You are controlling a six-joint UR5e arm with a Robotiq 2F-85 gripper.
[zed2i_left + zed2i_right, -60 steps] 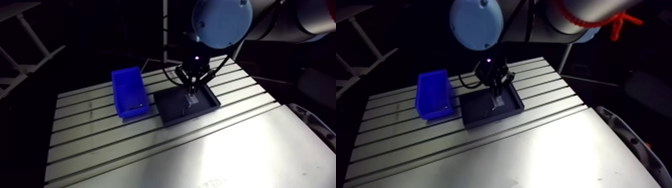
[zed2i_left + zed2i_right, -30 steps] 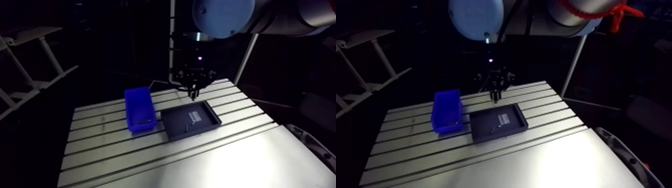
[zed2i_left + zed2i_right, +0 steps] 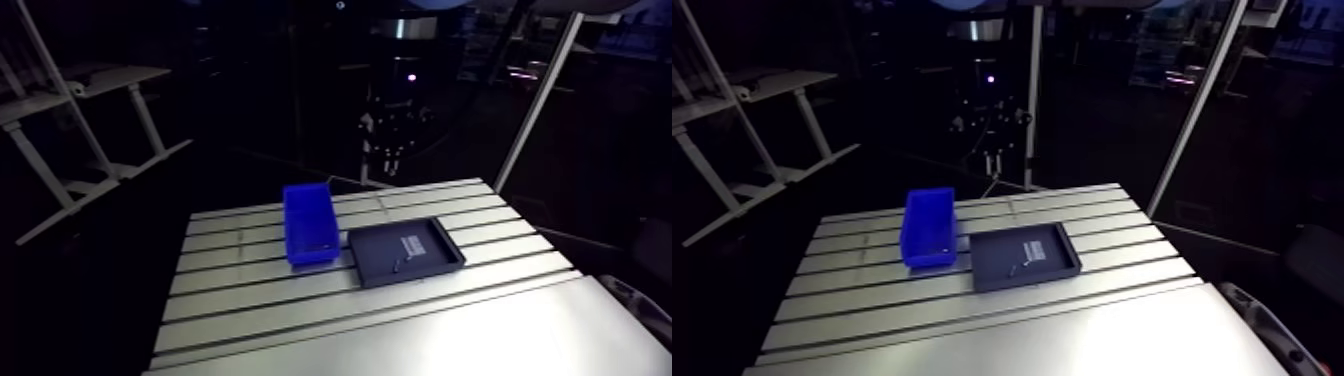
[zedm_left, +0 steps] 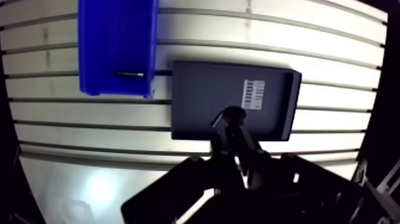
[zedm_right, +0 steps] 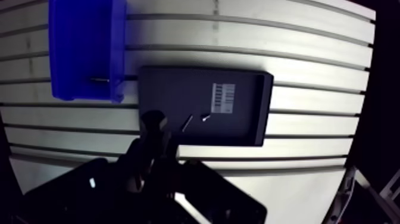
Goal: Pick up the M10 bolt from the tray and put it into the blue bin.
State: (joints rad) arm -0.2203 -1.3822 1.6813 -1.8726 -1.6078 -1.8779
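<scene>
My gripper hangs high above the table, over the near edge of the dark tray. Its fingers are shut, and a dark rounded head that looks like the M10 bolt sits pinched at their tips. In the arm view the gripper is well above and behind the table. The blue bin stands just beside the tray, and a thin bolt lies inside it. A small thin fastener lies in the tray beside a white barcode label.
The bin and tray sit mid-table on the slotted aluminium top. A plain metal sheet covers the near part. A slanted post rises at the table's right rear.
Earlier the gripper was down inside the tray. It has since risen far above the table. The arm view has pulled back and up with it.
</scene>
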